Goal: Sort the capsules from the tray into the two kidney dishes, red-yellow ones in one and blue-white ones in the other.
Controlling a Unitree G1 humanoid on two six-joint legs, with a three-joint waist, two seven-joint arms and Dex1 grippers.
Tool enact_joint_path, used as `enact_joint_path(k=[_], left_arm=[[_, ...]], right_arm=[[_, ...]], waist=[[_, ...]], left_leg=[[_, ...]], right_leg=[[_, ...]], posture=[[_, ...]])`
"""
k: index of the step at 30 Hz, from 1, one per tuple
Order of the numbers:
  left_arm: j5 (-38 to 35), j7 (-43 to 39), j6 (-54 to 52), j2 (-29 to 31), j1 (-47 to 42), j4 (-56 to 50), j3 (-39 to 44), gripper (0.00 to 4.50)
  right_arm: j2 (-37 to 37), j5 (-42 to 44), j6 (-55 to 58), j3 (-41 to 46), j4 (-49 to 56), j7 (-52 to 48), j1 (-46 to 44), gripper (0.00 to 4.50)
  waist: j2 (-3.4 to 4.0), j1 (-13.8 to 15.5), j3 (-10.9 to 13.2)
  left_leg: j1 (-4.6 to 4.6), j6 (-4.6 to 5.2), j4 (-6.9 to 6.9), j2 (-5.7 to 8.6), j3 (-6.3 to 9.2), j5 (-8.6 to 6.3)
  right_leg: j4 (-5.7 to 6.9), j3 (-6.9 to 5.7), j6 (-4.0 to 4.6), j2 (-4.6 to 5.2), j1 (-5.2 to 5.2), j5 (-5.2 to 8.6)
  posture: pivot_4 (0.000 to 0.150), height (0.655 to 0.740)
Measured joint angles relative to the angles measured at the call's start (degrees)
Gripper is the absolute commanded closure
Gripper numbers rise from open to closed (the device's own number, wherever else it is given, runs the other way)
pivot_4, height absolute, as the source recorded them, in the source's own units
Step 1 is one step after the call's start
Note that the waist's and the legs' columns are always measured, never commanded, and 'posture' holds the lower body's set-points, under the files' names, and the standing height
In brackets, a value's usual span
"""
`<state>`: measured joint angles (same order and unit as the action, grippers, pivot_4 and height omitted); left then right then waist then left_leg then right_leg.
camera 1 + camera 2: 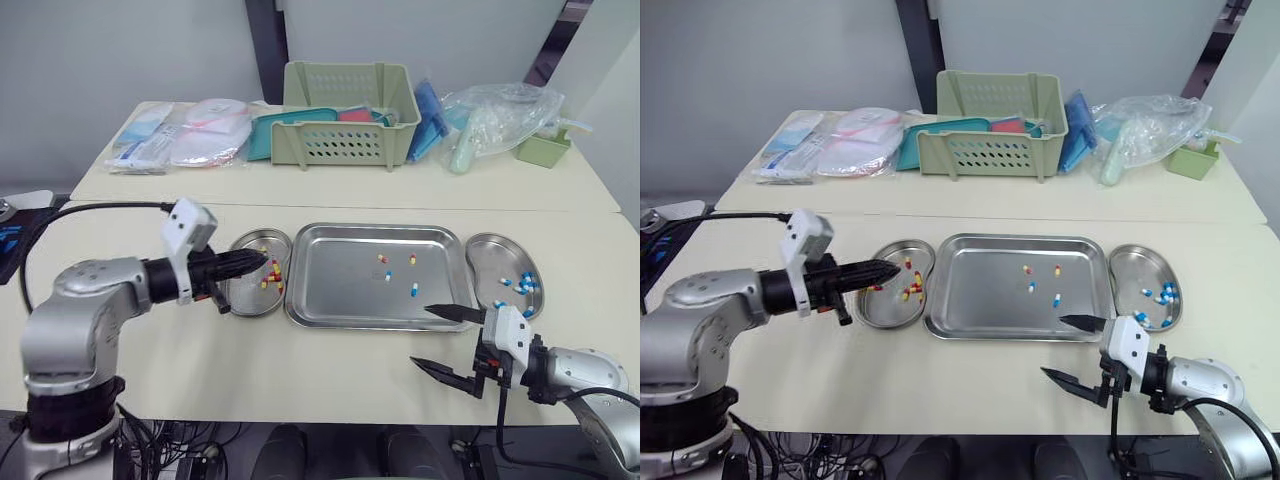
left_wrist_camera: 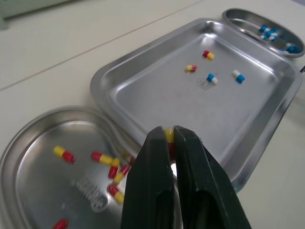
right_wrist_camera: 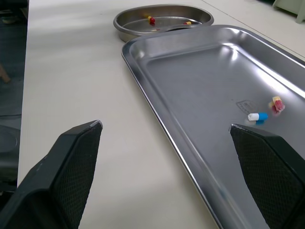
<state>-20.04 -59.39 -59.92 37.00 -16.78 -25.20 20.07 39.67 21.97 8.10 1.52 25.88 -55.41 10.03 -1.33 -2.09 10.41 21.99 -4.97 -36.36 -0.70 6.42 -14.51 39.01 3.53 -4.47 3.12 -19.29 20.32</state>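
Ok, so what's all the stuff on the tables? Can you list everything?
tray: one, silver, middle of the near table
tray capsules: four, two red-yellow, two blue-white
left dish: one, silver, left of the tray
red-yellow capsules: several, in the left dish
right dish: one, silver, right of the tray
blue-white capsules: several, in the right dish
basket: one, pale green, far table
packets: a few, clear, left of the basket
plastic bag: one, clear, right of the basket
small tub: one, green, far right
left end effector: black, shut on held capsule, over the left dish
right end effector: black, open, near table edge
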Motion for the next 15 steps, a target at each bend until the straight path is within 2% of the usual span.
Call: enact_joint_path(k=[6, 13, 15], left_arm=[[-3.1, 9.0, 1.1, -5.0, 6.4, -2.2, 6.3, 4.45], [-6.1, 15.3, 2.8, -6.1, 9.3, -2.5, 7.1, 4.45], [-7.7, 16.5, 3.1, -6.8, 9.4, -2.5, 7.1, 3.93]], right_arm=[[-1.2, -0.3, -0.3, -3.1, -1.7, -1.1, -2.7, 0.0], [-1.9, -0.4, -0.4, -4.3, -2.9, -2.0, -5.0, 0.0], [-2.0, -0.4, -0.4, -4.8, -3.5, -2.0, -5.3, 0.0]], waist=[[-0.01, 0.3, 0.0], [-0.01, 0.3, 0.0], [-0.01, 0.3, 0.0]], left_leg=[[-0.01, 0.0, 0.0, -0.01, 0.0, 0.0], [-0.01, 0.0, 0.01, 0.0, 0.0, 0.0], [-0.01, 0.0, 0.01, 0.0, 0.0, 0.0]], right_leg=[[0.0, 0.0, 0.01, 0.0, 0.0, 0.0], [0.0, 0.01, 0.01, 0.0, 0.0, 0.0], [0.0, 0.01, 0.01, 0.01, 0.0, 0.0]], posture=[[0.15, 0.74], [0.15, 0.74], [0.15, 0.74]])
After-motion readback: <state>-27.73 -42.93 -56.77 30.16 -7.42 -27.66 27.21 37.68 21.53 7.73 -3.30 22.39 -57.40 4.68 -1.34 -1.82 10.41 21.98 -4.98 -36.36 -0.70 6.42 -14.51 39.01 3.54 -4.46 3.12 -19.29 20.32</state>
